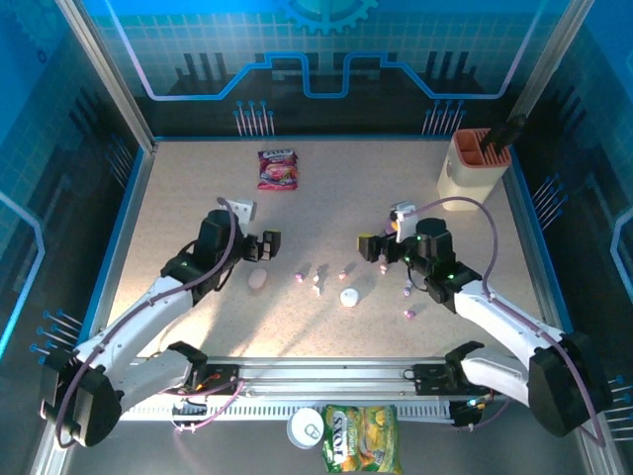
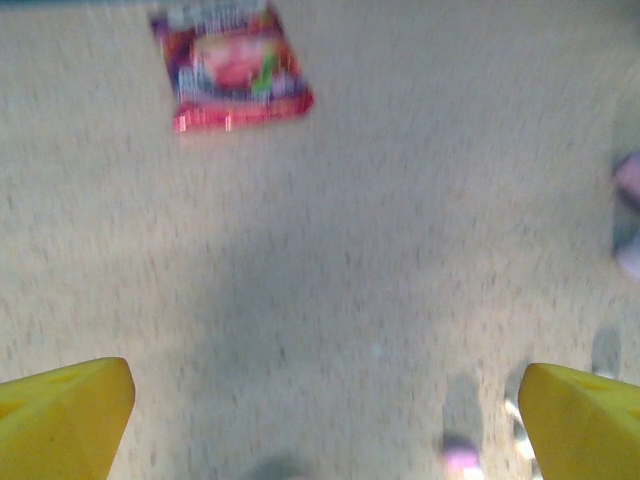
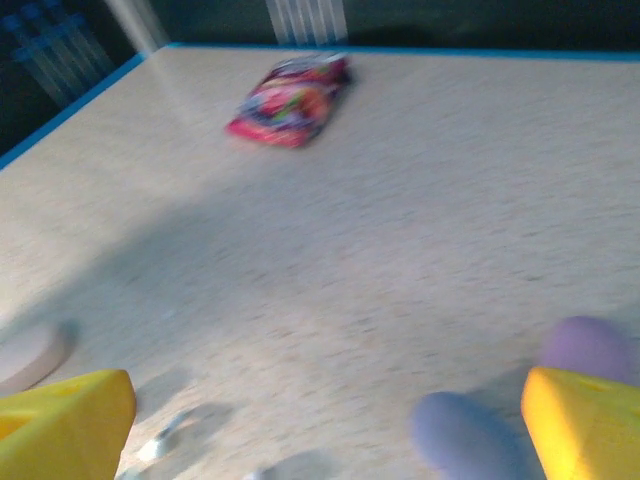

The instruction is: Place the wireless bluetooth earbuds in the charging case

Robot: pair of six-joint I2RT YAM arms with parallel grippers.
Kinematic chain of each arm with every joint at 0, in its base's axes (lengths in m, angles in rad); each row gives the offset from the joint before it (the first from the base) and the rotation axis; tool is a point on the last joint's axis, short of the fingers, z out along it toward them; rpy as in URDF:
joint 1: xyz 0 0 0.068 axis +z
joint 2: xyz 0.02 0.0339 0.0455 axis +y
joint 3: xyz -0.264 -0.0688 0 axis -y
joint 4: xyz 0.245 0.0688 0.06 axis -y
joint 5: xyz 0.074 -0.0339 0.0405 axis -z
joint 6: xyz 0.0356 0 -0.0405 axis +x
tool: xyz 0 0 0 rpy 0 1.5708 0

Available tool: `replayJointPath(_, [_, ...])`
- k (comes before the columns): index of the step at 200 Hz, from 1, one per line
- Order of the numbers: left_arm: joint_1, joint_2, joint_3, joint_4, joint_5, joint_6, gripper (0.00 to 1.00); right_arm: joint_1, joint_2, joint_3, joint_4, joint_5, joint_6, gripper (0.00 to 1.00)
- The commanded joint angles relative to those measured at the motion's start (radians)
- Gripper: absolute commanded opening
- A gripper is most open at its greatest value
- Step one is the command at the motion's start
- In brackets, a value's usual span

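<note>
Speckled tabletop (image 1: 346, 198), tiny earbuds (image 1: 316, 285) between left gripper (image 1: 269, 245) and right gripper (image 1: 372, 247), both wide apart

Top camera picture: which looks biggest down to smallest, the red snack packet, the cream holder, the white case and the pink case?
1. cream holder
2. red snack packet
3. white case and pink case: they look about the same, so they tie.
</note>
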Motion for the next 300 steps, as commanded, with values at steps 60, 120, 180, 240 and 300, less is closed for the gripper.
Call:
replayJointPath(60, [-0.04,0.257,0.071,-0.355,0.043,-0.172,0.99,0.21,0.14,0.03,0.036,-0.121,0.206,1.0])
replayJointPath(120, [-0.04,0.402,0.125,-0.398,0.075,-0.136,0.87,0.234,0.178,0.038,0.052,-0.109,0.214,1.0])
replayJointPath(180, [-0.04,0.514,0.168,-0.444,0.075,-0.111,0.74,0.234,0.18,0.033,0.054,-0.081,0.233,1.0])
replayJointPath(240, [-0.041,0.517,0.178,-0.456,0.071,-0.095,0.48,0.194,0.176,0.04,0.006,-0.067,0.336,1.0])
replayJointPath(300, [-0.091,0.403,0.173,-0.305,0.104,0.039,0.47,0.031,0.181,0.009,0.045,-0.3,0.507,1.0])
